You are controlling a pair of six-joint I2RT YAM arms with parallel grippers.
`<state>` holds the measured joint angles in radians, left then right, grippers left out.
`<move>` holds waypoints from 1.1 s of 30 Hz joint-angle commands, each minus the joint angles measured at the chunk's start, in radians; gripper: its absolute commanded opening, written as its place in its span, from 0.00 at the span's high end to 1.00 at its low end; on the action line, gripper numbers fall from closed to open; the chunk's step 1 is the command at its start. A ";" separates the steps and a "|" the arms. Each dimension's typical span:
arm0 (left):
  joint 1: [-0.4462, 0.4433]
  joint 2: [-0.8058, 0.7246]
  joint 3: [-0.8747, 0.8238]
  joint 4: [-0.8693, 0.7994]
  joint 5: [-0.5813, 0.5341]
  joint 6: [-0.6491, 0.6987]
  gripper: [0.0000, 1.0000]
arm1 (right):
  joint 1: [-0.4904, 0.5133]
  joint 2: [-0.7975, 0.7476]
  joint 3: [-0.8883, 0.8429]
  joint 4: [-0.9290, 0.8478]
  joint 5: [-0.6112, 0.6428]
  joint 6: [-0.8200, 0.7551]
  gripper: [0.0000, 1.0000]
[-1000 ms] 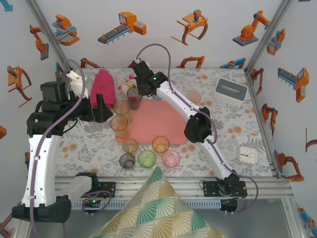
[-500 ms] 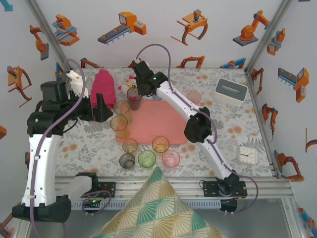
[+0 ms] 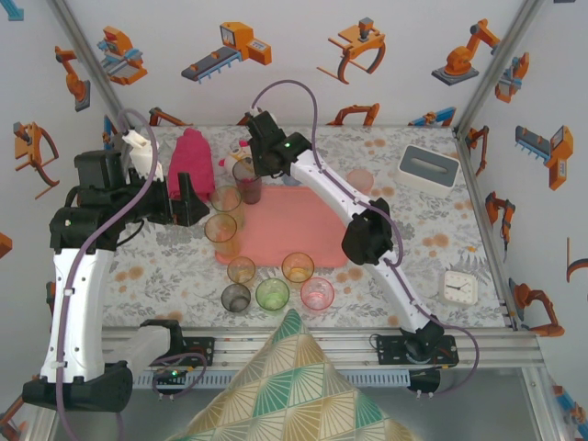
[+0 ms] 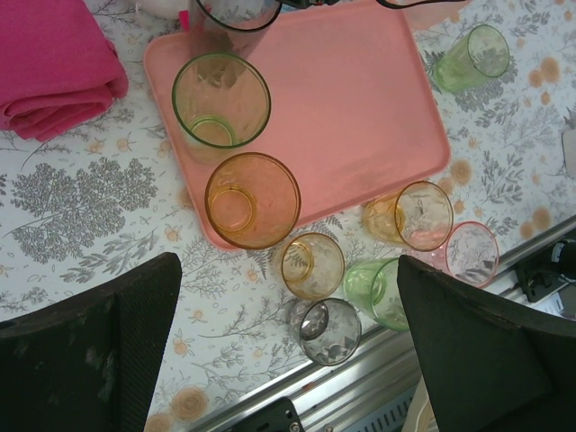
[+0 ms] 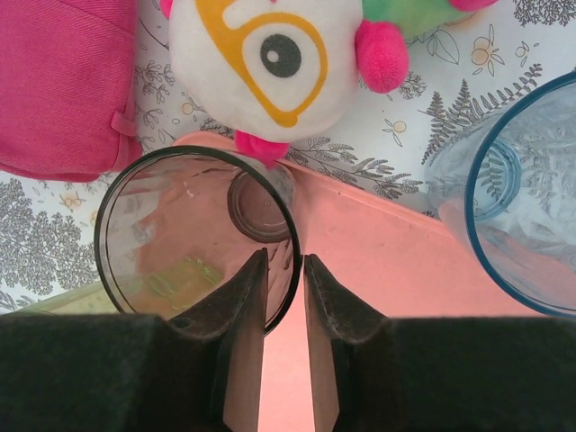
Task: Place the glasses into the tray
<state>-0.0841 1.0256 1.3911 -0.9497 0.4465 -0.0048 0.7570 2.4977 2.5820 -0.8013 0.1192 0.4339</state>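
DESK: Overhead first. Where's the tray?

PHOTOG: The tray (image 3: 294, 230) lies mid-tabletop (image 3: 413, 248) w/ three glasses at its left end. A dark glass (image 3: 248, 186) is in the far-left corner, w/ a green-rimmed glass (image 3: 225, 199) and an amber glass (image 3: 221, 231) nearer the arms. The right end effector (image 3: 250, 170) sits over the dark glass. The left end effector (image 3: 191, 207) hangs just left of the tray, near a rolled towel (image 3: 188, 158). Five short glasses (image 3: 272, 294) stand on the tabletop along the tray's near edge.

DESK: Left wrist?

PHOTOG: The left end effector (image 4: 288, 263) has its fingers spread wide, well above everything. Below, the green-rimmed glass (image 4: 220, 99) and amber glass (image 4: 252, 200) are upright inside the tray (image 4: 360, 108). The short glasses (image 4: 330, 330), in amber, grey, green and pink, are off it on the tabletop.

DESK: Right wrist?

PHOTOG: The right end effector (image 5: 285, 256) has its fingers slightly parted and straddling the rim of the dark glass (image 5: 259, 209). One finger is inside, one outside, w/ a sliver of gap showing, so no pinch. That glass is upright in the tray (image 5: 378, 270) corner. A bluish glass (image 5: 531, 198) is to the right; can't tell if it's on the tray or off it. A plush toy (image 5: 270, 54) and the rolled towel (image 5: 63, 81) lie just beyond the tray.
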 commanded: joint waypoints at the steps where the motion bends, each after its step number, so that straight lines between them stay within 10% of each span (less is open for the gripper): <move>1: 0.006 -0.003 -0.003 0.017 0.024 -0.012 0.03 | 0.002 0.013 0.037 0.010 -0.014 0.016 0.71; 33: -0.029 0.456 0.243 0.170 -0.124 0.074 0.03 | -0.008 -0.154 -0.041 0.011 -0.026 -0.041 0.58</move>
<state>-0.1085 1.4498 1.5970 -0.8219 0.3103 0.0410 0.7532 2.4130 2.5389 -0.8017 0.0830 0.4171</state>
